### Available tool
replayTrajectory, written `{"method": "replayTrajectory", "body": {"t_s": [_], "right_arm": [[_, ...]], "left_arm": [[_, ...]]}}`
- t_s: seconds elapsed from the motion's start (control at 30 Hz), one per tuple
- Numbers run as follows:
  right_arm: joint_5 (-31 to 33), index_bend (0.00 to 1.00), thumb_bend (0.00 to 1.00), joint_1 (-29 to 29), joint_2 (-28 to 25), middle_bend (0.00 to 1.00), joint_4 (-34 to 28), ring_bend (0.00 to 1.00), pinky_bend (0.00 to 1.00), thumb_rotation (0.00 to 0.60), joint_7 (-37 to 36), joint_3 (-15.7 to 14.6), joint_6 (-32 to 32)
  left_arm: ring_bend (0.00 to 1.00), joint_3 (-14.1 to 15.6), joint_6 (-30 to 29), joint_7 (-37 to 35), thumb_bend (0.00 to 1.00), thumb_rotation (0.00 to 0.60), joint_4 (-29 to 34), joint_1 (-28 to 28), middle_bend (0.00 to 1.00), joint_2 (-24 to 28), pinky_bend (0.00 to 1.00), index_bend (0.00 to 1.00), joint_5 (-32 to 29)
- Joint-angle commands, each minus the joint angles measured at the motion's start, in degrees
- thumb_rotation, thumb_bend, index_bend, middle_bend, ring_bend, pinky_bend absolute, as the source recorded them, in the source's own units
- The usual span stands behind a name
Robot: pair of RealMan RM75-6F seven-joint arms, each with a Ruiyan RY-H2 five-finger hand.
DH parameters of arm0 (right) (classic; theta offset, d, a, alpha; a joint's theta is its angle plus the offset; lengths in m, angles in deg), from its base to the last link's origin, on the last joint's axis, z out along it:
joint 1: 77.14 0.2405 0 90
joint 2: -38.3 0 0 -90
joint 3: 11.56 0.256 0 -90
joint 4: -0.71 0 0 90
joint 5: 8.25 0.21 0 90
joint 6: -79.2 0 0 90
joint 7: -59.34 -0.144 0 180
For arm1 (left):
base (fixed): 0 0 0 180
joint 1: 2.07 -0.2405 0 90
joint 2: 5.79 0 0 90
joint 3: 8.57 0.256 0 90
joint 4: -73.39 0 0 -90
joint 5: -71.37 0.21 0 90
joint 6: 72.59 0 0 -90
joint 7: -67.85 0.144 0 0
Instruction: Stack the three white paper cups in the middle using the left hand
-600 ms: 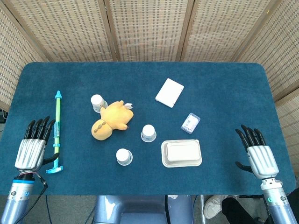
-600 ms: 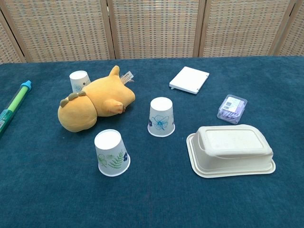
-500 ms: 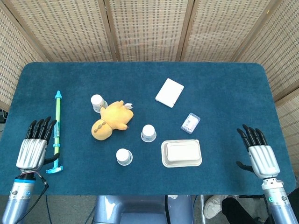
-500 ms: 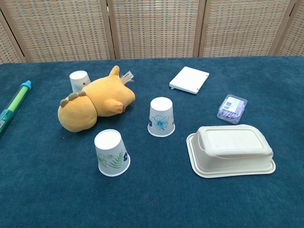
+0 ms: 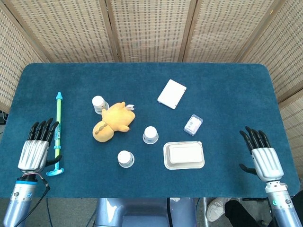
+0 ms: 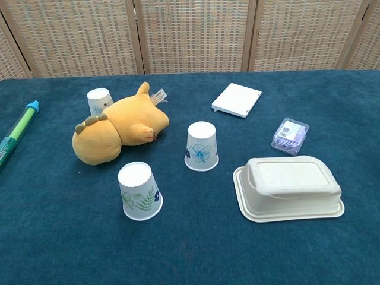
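Observation:
Three white paper cups stand upside down on the blue table. One with a green leaf print [image 5: 125,159] [image 6: 139,192] is nearest the front. One with a blue flower print [image 5: 150,135] [image 6: 202,146] is in the middle. The third [image 5: 99,104] [image 6: 100,101] stands behind the yellow plush toy [image 5: 111,122] [image 6: 117,132], touching it. My left hand [image 5: 34,150] is raised and open at the front left, far from all cups. At the front right my right hand [image 5: 263,158] is open too. Neither hand shows in the chest view.
A green and blue tube [image 5: 57,132] [image 6: 18,133] lies just right of my left hand. A lidded beige food box [image 5: 184,155] [image 6: 289,187] sits right of the flower cup. A white flat box [image 5: 171,93] [image 6: 236,100] and a small clear packet [image 5: 192,124] [image 6: 290,136] lie further back.
My left hand has barely moved. The cups and other objects have not moved.

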Motion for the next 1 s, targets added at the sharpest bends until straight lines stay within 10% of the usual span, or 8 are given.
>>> {"method": "replayTrajectory", "body": {"t_s": [0.03, 0.4, 0.7, 1.0], "right_arm": [[0.27, 0.00, 0.07, -0.07, 0.05, 0.00, 0.19, 0.00, 0.02, 0.600, 0.07, -0.06, 0.16], [0.42, 0.00, 0.07, -0.18, -0.59, 0.00, 0.39, 0.00, 0.02, 0.600, -2.35, 0.26, -0.02], [1.83, 0.00, 0.07, 0.61, -0.57, 0.00, 1.59, 0.00, 0.02, 0.600, -4.40, 0.86, 1.80], [3.84, 0.00, 0.07, 1.12, -0.61, 0.00, 2.91, 0.00, 0.02, 0.600, -6.26, 1.59, 3.40]], "left_arm": [[0.00, -0.37, 0.09, 0.10, 0.16, 0.600, 0.15, 0.06, 0.00, -0.05, 0.00, 0.00, -0.12], [0.00, -3.97, 3.61, -0.56, 0.16, 0.600, -1.08, 2.45, 0.00, -1.11, 0.00, 0.00, -4.05], [0.00, -14.11, 18.34, 1.79, 0.17, 0.600, -13.76, 15.34, 0.00, -4.42, 0.00, 0.10, -16.73], [0.00, -18.00, 31.90, 3.15, 0.17, 0.600, -25.06, 25.08, 0.00, -6.86, 0.01, 0.18, -28.62]]}}
